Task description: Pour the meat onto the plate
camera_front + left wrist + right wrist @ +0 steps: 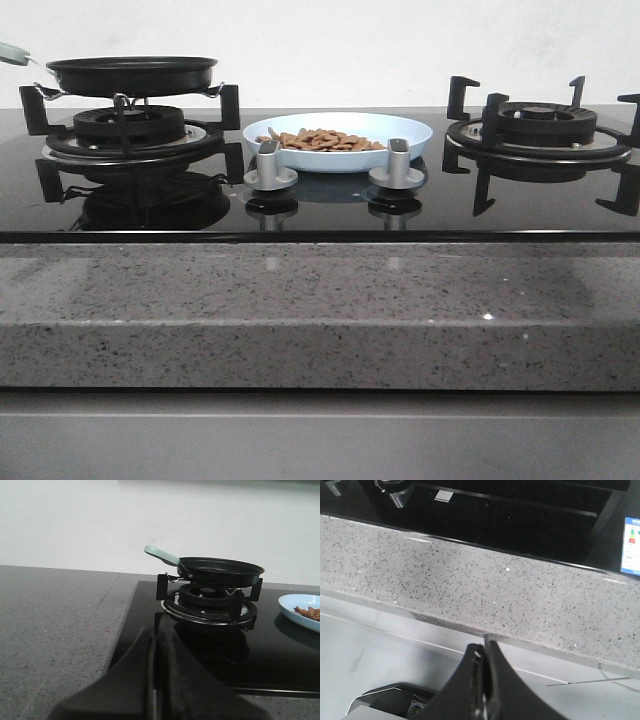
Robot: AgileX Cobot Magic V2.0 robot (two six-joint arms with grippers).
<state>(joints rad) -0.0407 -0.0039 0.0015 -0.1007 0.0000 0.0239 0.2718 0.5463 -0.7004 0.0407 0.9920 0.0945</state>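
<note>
Kitchen setting. Black glass gas hob [320, 205] set into a speckled grey stone counter [320, 310], two burners with black pan supports [540, 135], two silver control knobs [270, 165]. Black frying pan [130, 72] sits on left burner. Plain white wall [320, 40] behind.

Even, soft light fills all three views, without hard shadows. The glossy black cooktop [320, 205] mirrors the burners and knobs standing on it. Both wrist views blur their near dark fingers; the speckled counter [485, 585] beyond stays sharp.
</note>
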